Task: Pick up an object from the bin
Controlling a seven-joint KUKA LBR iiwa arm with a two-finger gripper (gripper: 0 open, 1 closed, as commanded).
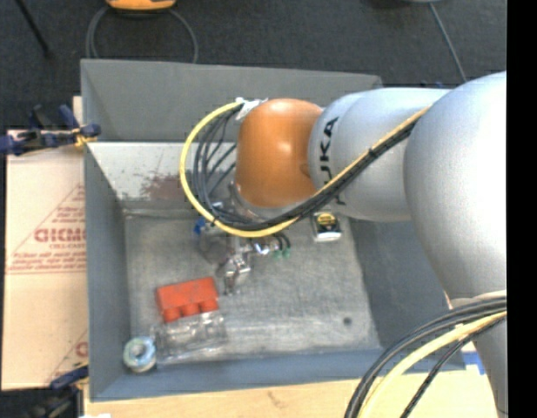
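Observation:
My gripper (232, 271) hangs low over the middle of the bin floor, below the arm's orange cover, which hides most of it. Just to its front left lies a red-orange block (187, 298) with about three studs, a short gap away from the gripper's tip. In front of the block rests a clear plastic piece (192, 332). A small blue-grey ring (139, 353) sits in the front left corner.
A small yellow, white and black object (325, 225) lies to the right of the gripper near the back of the floor. The arm and its cables cover the bin's back and right side. Bare grey floor stretches across the front right.

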